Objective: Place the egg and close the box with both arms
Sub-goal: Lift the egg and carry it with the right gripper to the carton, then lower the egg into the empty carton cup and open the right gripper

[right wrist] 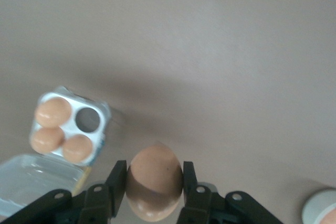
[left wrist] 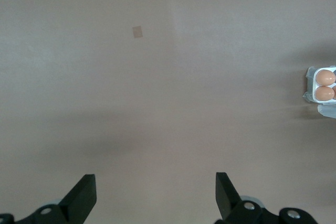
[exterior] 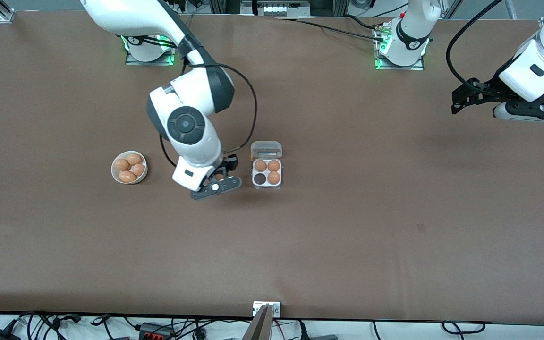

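1. The egg [right wrist: 154, 183] is sitting between the jaws of the right gripper [right wrist: 153, 192], pinched across its middle with its pointed end showing past the fingertips. In the front view it is only peeking out as an orange spot [exterior: 219, 176] under the wrist, up in the air over bare table [exterior: 347, 236] between the bowl [exterior: 129, 167] and the box [exterior: 267, 171].

2. Judging by its look, the egg is light, smooth and rounded, with a thin shell that is likely to crack under a hard squeeze or a drop. The hold across the widest part looks sensible: enough pressure to stop slipping, no more.

3. The box is lying on the table with its clear lid [exterior: 266, 149] folded open toward the robots' bases. Three cells are holding eggs; the fourth cell [exterior: 259, 178] is showing dark and empty, on the side nearer the front camera and toward the right arm's end.

4. The lid is probably thin, springy plastic; pressing near its free edge while the tray is steadied should suit it.

5. The bowl is carrying four more eggs, toward the right arm's end of the table.

6. The left gripper [left wrist: 155, 195] is waiting, its jaws standing wide apart and empty, over bare table well apart from the box.
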Motion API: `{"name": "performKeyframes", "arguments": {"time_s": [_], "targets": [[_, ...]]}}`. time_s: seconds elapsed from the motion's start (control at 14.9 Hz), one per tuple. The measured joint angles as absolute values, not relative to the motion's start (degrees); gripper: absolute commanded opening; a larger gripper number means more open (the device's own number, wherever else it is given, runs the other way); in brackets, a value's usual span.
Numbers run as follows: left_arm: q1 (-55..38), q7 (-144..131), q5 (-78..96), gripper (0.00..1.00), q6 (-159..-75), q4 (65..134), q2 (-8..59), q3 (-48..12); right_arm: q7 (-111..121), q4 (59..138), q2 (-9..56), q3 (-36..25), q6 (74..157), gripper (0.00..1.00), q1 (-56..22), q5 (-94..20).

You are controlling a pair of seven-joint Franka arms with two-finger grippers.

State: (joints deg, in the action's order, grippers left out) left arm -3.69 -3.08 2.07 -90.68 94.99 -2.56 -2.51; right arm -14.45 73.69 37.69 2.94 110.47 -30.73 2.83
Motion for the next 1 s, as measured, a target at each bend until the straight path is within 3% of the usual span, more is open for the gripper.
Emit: {"name": "performKeyframes", "arguments": {"time_s": [0.33, 1.0], "targets": [[-3.7, -3.1, 2.1, 1.0, -90.7, 95.0, -2.5, -2.5, -16.1, 70.8, 42.5, 2.9, 116.5, 0.25, -33.9, 2.8], [-3.7, -3.1, 2.1, 1.0, -90.7, 95.0, -2.5, -2.5, -16.1, 70.4, 48.4, 2.9, 120.2, 0.25, -36.6, 2.8]]}}
